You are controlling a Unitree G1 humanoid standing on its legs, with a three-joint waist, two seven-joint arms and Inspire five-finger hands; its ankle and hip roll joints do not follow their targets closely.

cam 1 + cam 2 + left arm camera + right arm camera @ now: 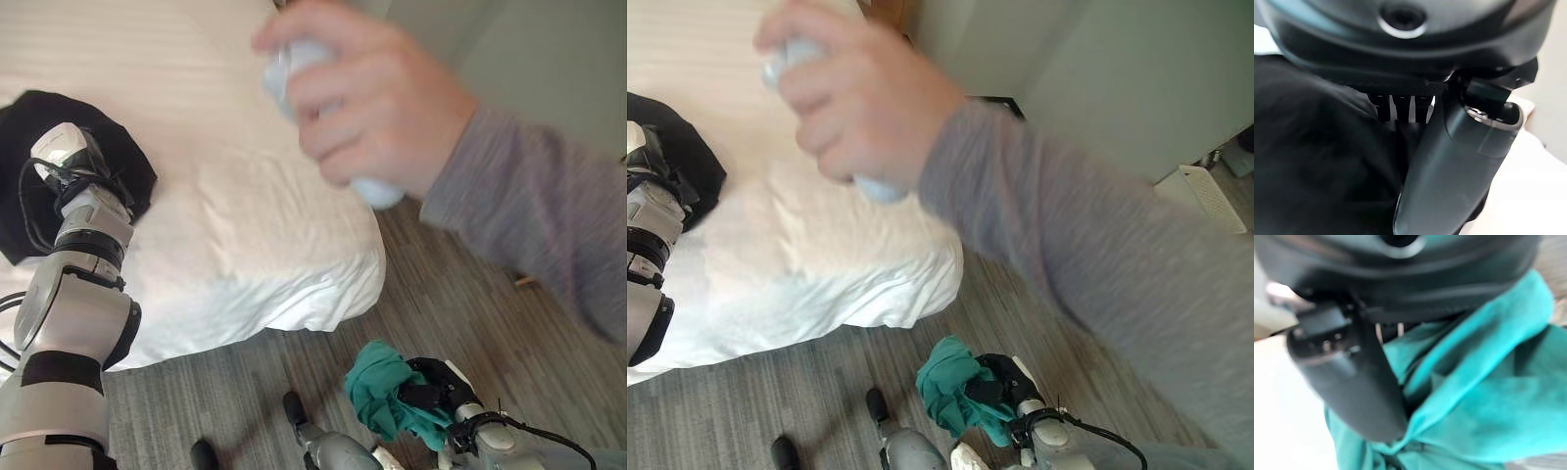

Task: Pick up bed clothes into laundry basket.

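A black garment (24, 117) lies on the white bed (255, 235) at the left. My left hand (98, 162) is above it. In the left wrist view the fingers (1400, 107) and thumb are open above the black cloth (1312, 161). A teal cloth (377, 387) hangs bunched above the grey floor off the bed's corner, and my right hand (431, 387) is shut on it. The right wrist view has the thumb (1352, 377) lying across the teal folds (1488, 396).
A person's hand (372, 98) in a grey sleeve (529, 215) holds a pale object close before the camera and hides much of the right side. Grey plank floor (441, 304) runs beside the bed. A white slatted thing (1212, 196) stands by the wall.
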